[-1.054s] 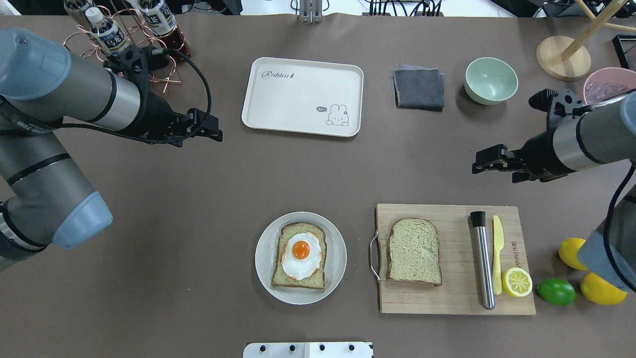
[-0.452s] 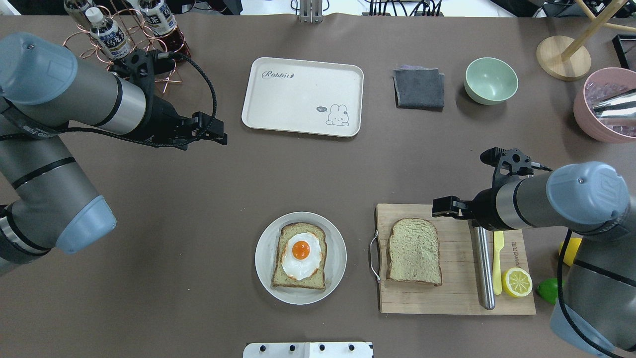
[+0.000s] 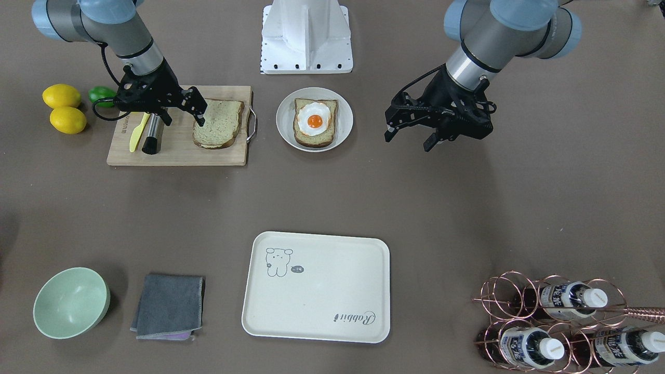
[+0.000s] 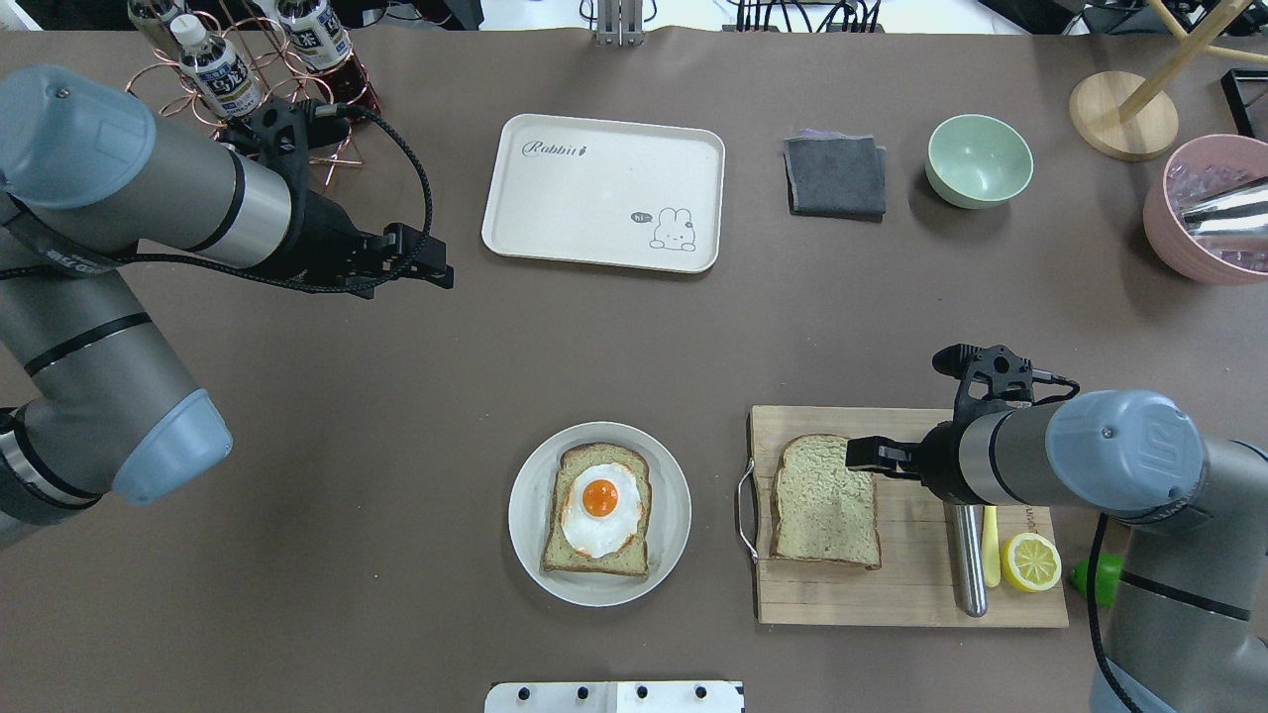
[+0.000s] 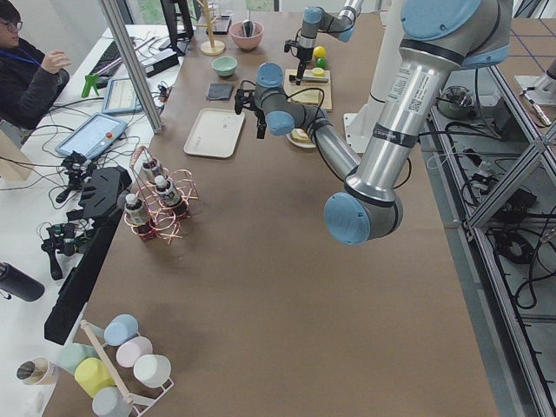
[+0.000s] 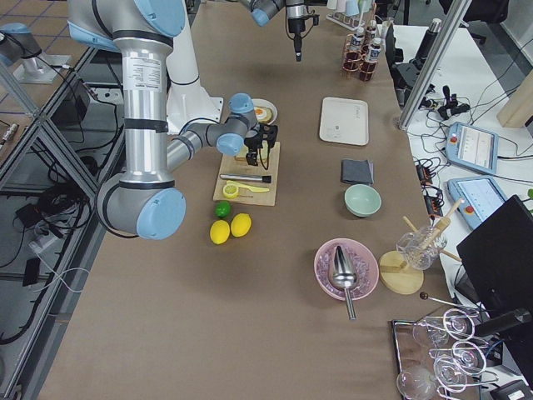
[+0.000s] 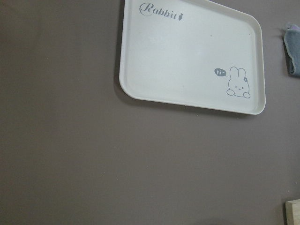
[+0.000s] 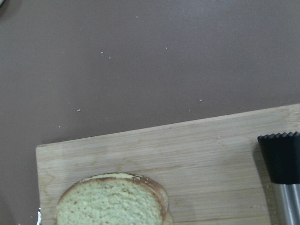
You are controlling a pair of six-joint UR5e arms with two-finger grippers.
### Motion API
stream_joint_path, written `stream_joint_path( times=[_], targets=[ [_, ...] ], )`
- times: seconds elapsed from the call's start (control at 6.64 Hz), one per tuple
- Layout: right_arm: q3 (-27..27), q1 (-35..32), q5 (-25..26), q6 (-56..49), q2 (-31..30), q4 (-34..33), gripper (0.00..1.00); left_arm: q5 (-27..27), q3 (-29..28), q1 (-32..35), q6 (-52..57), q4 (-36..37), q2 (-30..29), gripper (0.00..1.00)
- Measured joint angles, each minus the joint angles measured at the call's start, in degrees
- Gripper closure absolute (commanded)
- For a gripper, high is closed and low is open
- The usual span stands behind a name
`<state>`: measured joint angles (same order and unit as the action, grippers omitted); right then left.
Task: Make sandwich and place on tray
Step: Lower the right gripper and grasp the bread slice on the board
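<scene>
Since it advanced, the right end effector (image 4: 856,455) overhangs the bread slice (image 4: 822,517).

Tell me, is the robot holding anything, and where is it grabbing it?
Nothing is held. The right gripper hangs open over the bread slice on the cutting board; the left gripper is open and empty.

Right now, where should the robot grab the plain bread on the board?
By its opposite crust edges, probably coming from straight above. The bread lies flat and thin on the board, with nothing against its sides. The open right gripper hovers by its corner.
</scene>
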<state>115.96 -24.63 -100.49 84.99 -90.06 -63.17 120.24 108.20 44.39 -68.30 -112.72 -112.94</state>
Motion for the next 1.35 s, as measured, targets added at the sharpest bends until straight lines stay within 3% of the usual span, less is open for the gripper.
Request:
stream_joint_path(
  times=[0.6,0.75,0.9,1.05,1.35],
  targets=[
    [-2.8,1.6,1.8,0.0,1.0,2.2,0.36,0.0,0.7,0.1,0.0,0.0,0.3,0.02],
    [-2.8,1.8,1.9,0.1,1.1,2.2,0.52,0.0,1.0,0.1,0.0,0.0,0.3,0.02],
    [-2.8,1.8,2.0,0.1,1.2,2.3,0.87,0.0,1.1,0.1,0.0,0.0,0.4,0.02],
    [-2.7,1.8,2.0,0.3,1.2,2.3,1.00,0.0,1.3,0.1,0.0,0.0,0.5,0.02],
    [-2.4,1.9,2.3,1.1,1.2,2.3,1.00,0.0,1.8,0.2,0.0,0.0,0.6,0.02]
  ],
)
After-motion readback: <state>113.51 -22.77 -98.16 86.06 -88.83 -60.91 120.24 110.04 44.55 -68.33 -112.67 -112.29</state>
